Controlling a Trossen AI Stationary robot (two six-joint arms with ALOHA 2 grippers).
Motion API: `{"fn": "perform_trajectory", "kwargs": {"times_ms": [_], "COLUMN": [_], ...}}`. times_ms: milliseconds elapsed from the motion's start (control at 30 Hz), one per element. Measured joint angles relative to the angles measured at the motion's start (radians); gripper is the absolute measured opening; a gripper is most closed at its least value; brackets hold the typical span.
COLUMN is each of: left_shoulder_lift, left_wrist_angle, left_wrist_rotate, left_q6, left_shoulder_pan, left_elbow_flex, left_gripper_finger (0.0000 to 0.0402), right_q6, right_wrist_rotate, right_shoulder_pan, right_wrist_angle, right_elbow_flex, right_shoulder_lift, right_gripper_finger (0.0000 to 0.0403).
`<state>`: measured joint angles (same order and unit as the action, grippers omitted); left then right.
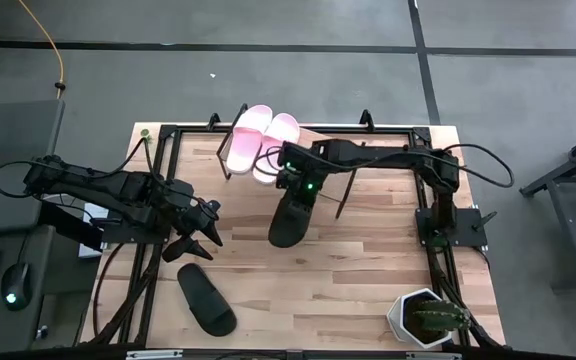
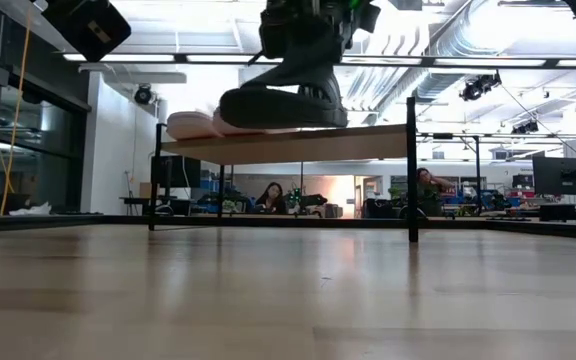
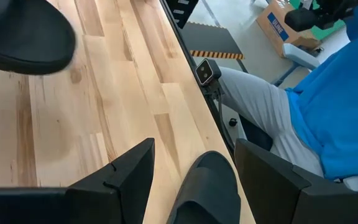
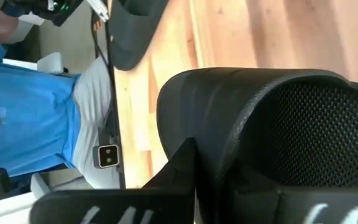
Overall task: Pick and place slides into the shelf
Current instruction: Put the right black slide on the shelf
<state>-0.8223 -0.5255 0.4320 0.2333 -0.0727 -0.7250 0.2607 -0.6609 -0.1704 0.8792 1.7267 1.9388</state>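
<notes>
My right end effector (image 1: 290, 190) is clamped on a black slide (image 1: 290, 222), lifted at the shelf's (image 1: 388, 134) 6 o'clock. The thin grip (strap only) could slip, or the toe could catch the shelf edge. My left end effector (image 1: 196, 243) hangs half open above the second black slide (image 1: 206, 300) on the bench (image 1: 348, 270).

Slanted light-wood shelf (image 1: 313, 135): partly covered by the dark right arm.
Lifted black slide (image 4: 278, 130): cut off at the frame edge.
Person in blue shirt (image 3: 340, 99): only torso and lap visible beyond the table edge.

Right pincer (image 4: 194, 180) clamps a black slide (image 4: 278, 124); person in blue shirt (image 4: 23, 118) beyond.
</notes>
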Motion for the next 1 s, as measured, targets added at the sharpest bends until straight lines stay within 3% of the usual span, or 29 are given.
{"fn": "perform_trajectory", "kwargs": {"times_ms": [567, 1000], "left_shoulder_lift": [0.000, 0.000], "left_wrist_angle": [0.001, 0.001], "left_wrist_rotate": [-0.025, -0.026], "left_q6": [-0.019, -0.019], "left_shoulder_pan": [0.000, 0.000], "left_elbow_flex": [0.000, 0.000], "left_gripper_finger": [0.0209, 0.0209], "right_q6": [-0.126, -0.217], "right_wrist_rotate": [0.040, 0.096], "right_shoulder_pan": [-0.082, -0.157], "right_wrist_angle": [0.099, 0.243], "right_elbow_flex": [0.000, 0.000], "right_shoulder_lift": [-0.144, -0.155], "right_gripper_finger": [0.0007, 0.0007]}}
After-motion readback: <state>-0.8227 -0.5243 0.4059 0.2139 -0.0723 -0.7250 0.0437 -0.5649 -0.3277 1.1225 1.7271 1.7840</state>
